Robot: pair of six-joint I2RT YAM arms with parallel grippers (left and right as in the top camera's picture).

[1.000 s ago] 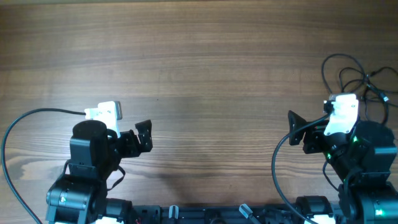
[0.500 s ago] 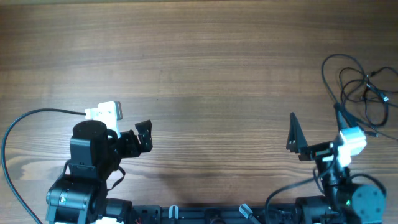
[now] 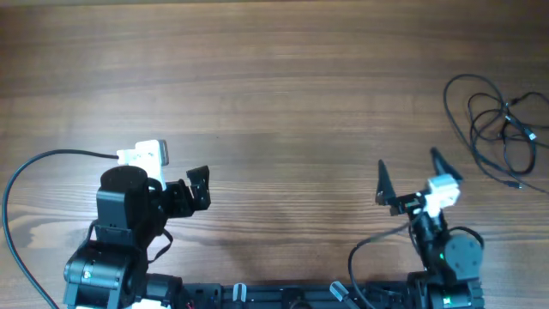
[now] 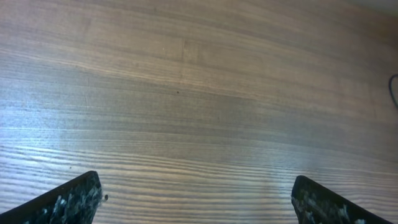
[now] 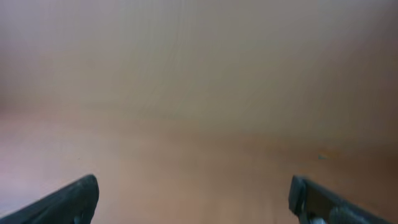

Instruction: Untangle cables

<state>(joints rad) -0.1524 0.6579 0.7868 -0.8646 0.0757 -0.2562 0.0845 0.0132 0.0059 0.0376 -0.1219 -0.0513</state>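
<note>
Cables [image 3: 496, 120]: thin black cords in loose overlapping loops, forward and to the right of the right gripper [image 3: 409, 163], near it but not touching, running off the right side of the overhead view. The outer loop sweeps from far-left to near-right, and its near strand ends in a small plug; the loop's left side is the part closest to the right gripper. The knot itself is too small to read. Right gripper: jaws spread wide, nothing between them, aimed forward over bare table [image 3: 274, 86] (its wrist view is blurred, only wood visible). Left gripper [image 3: 196, 187]: well to the left of the right gripper, well apart from the cables, jaws also spread and empty. Judgement: the right arm is the nearer one, and the reach goes forward-right to that near strand.
</note>
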